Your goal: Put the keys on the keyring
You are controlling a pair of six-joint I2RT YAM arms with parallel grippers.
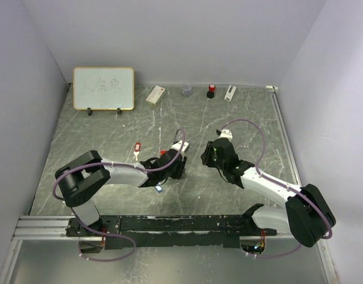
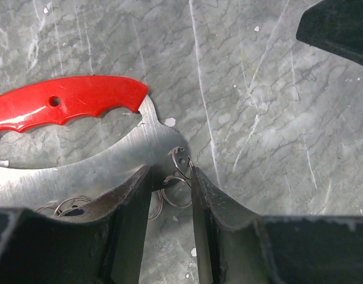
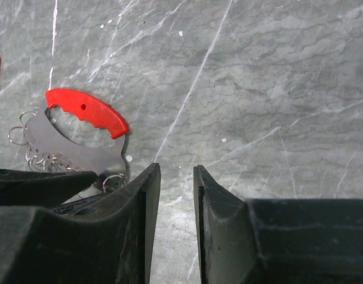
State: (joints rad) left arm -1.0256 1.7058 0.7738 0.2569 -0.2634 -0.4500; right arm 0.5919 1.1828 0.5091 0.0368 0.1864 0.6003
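Keyring [image 2: 63, 106]: red fob on a flat steel plate with thin loose rings, lying on the desk [image 2: 258, 118] just ahead-left of the left fingers [image 2: 128, 219].
Handling: light, stiff and slippery. The rings will skate, so pinch one ring's edge and not the plate.
Left fingers: narrowly apart, astride a small ring [image 2: 180, 177]. I cannot tell whether they pinch it.
Right fingers [image 3: 140, 219]: apart and empty, with the keyring to their left.

marbled table [image 1: 98, 136] under keyring [image 2: 68, 106], red key [image 1: 137, 148]

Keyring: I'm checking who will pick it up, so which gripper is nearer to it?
Left. The left gripper hangs right over the keyring, its jaws either side of one end of it. The right gripper stands apart, with the keyring off to one side of it.
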